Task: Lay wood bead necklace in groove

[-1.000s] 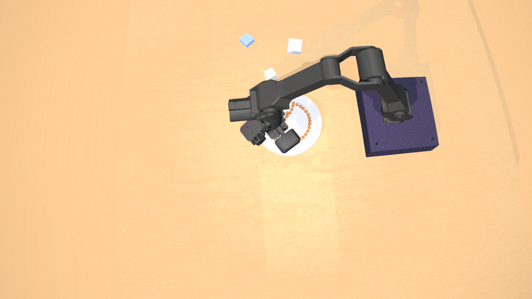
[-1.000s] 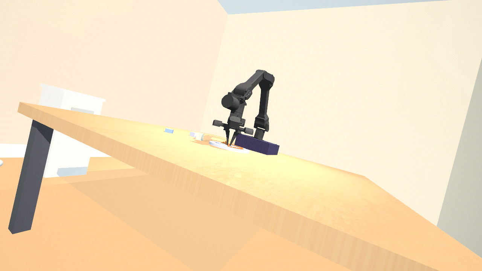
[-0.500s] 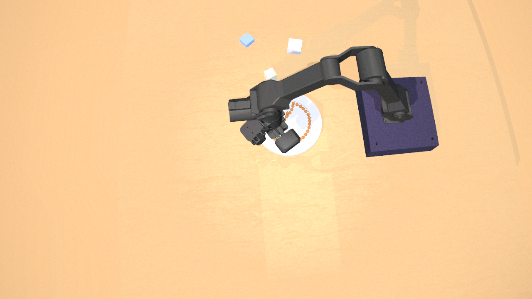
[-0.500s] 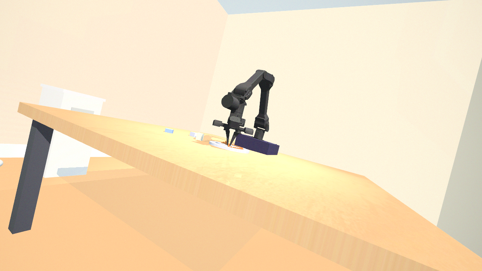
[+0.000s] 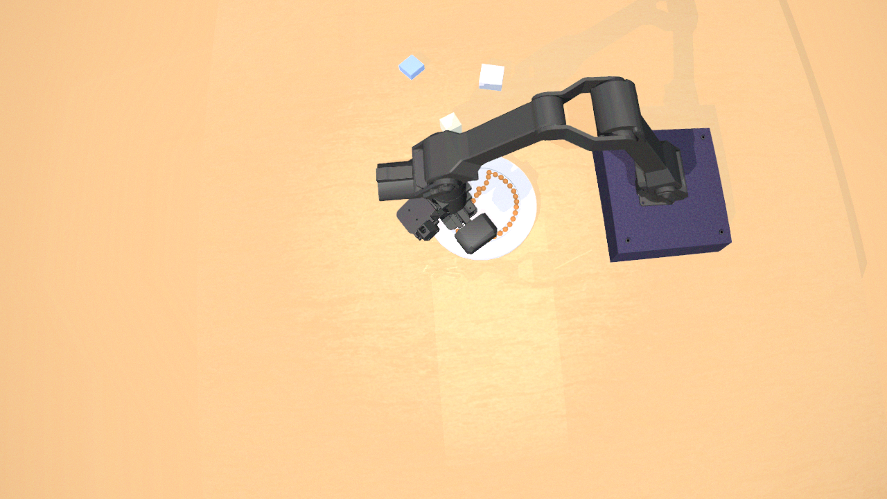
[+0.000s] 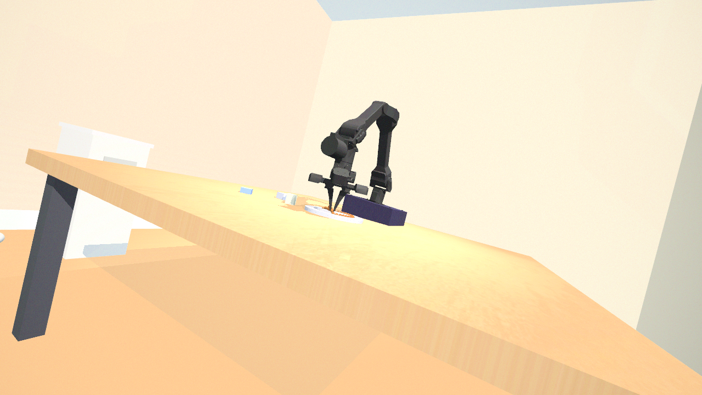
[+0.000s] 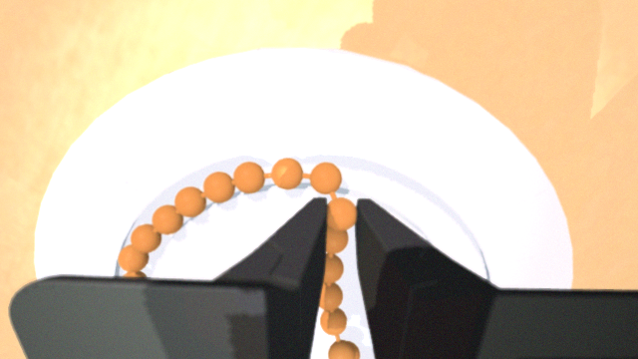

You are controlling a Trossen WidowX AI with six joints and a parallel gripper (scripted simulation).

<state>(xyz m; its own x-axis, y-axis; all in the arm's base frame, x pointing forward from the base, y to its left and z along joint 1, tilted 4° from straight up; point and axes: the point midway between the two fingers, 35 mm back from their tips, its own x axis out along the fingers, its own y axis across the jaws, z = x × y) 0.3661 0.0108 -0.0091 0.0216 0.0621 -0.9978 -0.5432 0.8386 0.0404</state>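
Note:
The round bead board (image 5: 527,213) (image 6: 313,212) (image 7: 299,100) is white with a ring groove. The orange wood bead necklace (image 5: 515,202) (image 7: 190,201) lies on it. In the wrist view its left part follows the groove in an arc up to the far side, then the string bends sharply and runs between my fingers across the board's middle. The groove at the right shows no beads there. My gripper (image 6: 332,211) (image 7: 341,211) is shut on one bead, low over the board. In the top view the arm hides the fingertips and part of the necklace.
A blue block (image 5: 411,66) (image 6: 246,190), a white block (image 5: 490,76) and a cream block (image 5: 450,123) (image 6: 290,199) lie beyond the board on the table (image 5: 310,372). The arm's dark purple base (image 5: 669,229) (image 6: 373,212) stands right of the board.

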